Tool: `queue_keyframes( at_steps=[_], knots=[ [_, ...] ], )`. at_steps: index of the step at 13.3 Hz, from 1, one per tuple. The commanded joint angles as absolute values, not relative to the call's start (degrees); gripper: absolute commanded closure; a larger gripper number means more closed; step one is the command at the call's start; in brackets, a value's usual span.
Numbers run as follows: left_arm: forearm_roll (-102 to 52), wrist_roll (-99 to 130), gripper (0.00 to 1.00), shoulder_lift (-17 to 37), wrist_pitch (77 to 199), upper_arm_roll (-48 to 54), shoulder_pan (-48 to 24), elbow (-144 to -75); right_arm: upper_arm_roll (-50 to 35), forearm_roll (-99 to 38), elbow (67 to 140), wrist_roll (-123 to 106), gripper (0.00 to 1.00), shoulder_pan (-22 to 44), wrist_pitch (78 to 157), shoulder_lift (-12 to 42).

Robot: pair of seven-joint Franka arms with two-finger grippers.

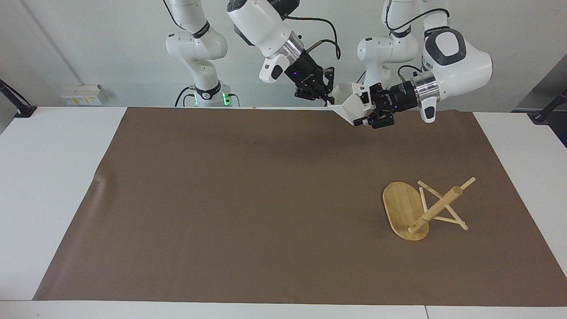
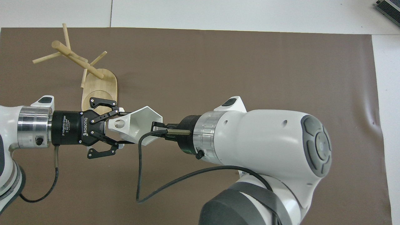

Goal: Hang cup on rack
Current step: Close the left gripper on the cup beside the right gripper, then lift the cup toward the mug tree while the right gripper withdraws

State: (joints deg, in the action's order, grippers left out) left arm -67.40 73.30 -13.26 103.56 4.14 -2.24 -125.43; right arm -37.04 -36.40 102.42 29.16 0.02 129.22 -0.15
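Note:
The white faceted cup (image 1: 350,108) (image 2: 140,125) hangs in the air on its side, over the part of the brown mat closest to the robots. My right gripper (image 1: 330,101) (image 2: 154,127) is shut on its hexagonal rim. My left gripper (image 1: 365,113) (image 2: 122,126) comes in from the opposite end and is closing on the cup around its blocky handle, whose round hole still shows. The bamboo rack (image 1: 401,208) (image 2: 100,86) stands upright on the mat toward the left arm's end, its post rising and its pegs sticking out above the mat.
The brown mat (image 1: 248,204) covers most of the white table (image 1: 48,177). The right arm's big white body (image 2: 265,147) hides part of the mat in the overhead view.

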Motion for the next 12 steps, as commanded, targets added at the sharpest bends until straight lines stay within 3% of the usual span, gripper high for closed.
queue_keyframes(
  at_steps=[1, 3, 6, 12],
  knots=[
    [-68.47, 71.46, 1.0, -13.97, 101.69, 3.87, -2.81, -126.12, -37.53, -37.71, 102.39, 30.15, 1.0, -0.44, 130.78, 0.0],
    [-68.38, 71.37, 1.0, -13.97, 101.69, 3.87, -2.55, -126.04, -37.53, -37.71, 102.48, 30.06, 1.0, -0.44, 130.43, 0.0],
    [-68.29, 71.19, 1.0, -13.97, 101.6, 3.78, -2.2, -126.04, -37.44, -37.62, 102.48, 29.62, 0.66, -0.44, 129.99, 0.09],
    [-64.7, 71.54, 1.0, -13.71, 100.99, 3.6, -1.93, -125.6, -36.91, -37.44, 102.66, 23.83, 0.17, -0.61, 129.64, 0.18]
  ],
)
